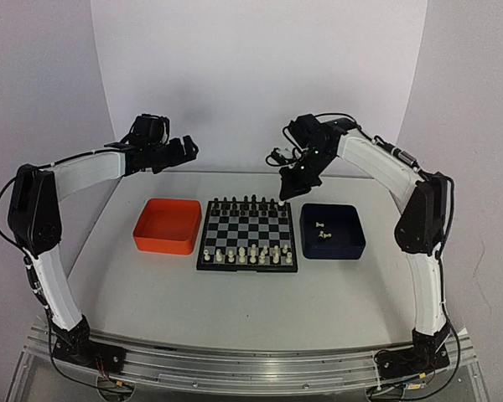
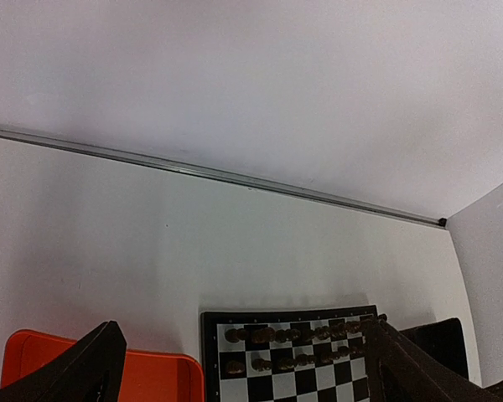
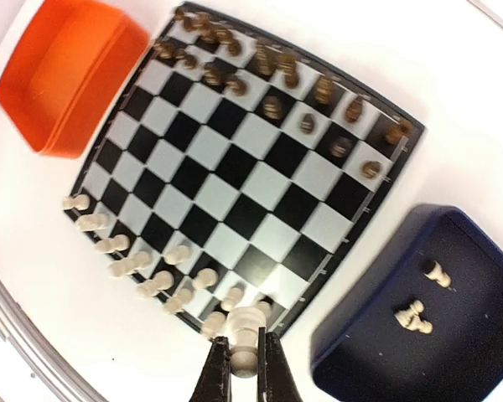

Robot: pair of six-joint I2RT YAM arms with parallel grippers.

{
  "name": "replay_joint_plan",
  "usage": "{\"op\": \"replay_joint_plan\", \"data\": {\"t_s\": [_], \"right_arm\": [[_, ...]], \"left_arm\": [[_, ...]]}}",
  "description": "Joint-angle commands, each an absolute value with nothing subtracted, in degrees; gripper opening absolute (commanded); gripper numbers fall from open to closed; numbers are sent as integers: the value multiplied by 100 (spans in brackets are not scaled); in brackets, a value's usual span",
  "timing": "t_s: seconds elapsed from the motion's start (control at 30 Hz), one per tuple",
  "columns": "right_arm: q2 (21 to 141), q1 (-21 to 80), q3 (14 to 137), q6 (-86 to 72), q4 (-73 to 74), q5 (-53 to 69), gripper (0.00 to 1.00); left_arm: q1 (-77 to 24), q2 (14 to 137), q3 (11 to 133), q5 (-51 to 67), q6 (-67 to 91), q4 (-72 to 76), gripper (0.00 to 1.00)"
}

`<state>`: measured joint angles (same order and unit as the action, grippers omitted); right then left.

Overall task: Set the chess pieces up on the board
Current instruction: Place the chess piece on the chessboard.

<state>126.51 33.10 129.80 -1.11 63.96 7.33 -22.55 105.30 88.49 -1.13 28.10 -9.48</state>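
Observation:
The board (image 1: 247, 228) lies mid-table, with black pieces on its far rows and cream-white chess pieces (image 1: 250, 254) on its near rows. My right gripper (image 1: 284, 194) hangs above the board's far right corner. In the right wrist view that gripper (image 3: 245, 343) is shut on a cream-white chess piece (image 3: 251, 322), high over the board (image 3: 235, 163) and its white rows (image 3: 151, 272). Three more white pieces (image 3: 413, 316) lie in the dark blue tray (image 3: 478, 352). My left gripper (image 1: 183, 149) is raised at the back left, open and empty. Its fingers (image 2: 80, 368) frame the board's far edge (image 2: 208, 322).
An orange tray (image 1: 168, 226) sits left of the board and shows nothing inside. The dark blue tray (image 1: 352, 239) sits to the board's right. Black pieces (image 3: 272, 84) fill the board's far rows. White walls close in behind and on both sides.

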Motion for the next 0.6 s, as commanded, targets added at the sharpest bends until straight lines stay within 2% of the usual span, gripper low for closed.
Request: {"op": "replay_joint_plan", "data": {"t_s": [0.0, 0.2, 0.57], "right_arm": [[13093, 3757, 13556, 419, 6471, 734, 0], [13601, 4247, 13976, 577, 6460, 660, 0], [14303, 4553, 14273, 635, 6449, 487, 0]], "left_arm": [[-2224, 9877, 8220, -63, 2635, -347, 100], [-2224, 9606, 7867, -18, 2538, -343, 100], [-2224, 9433, 7670, 222, 2444, -460, 100]]}}
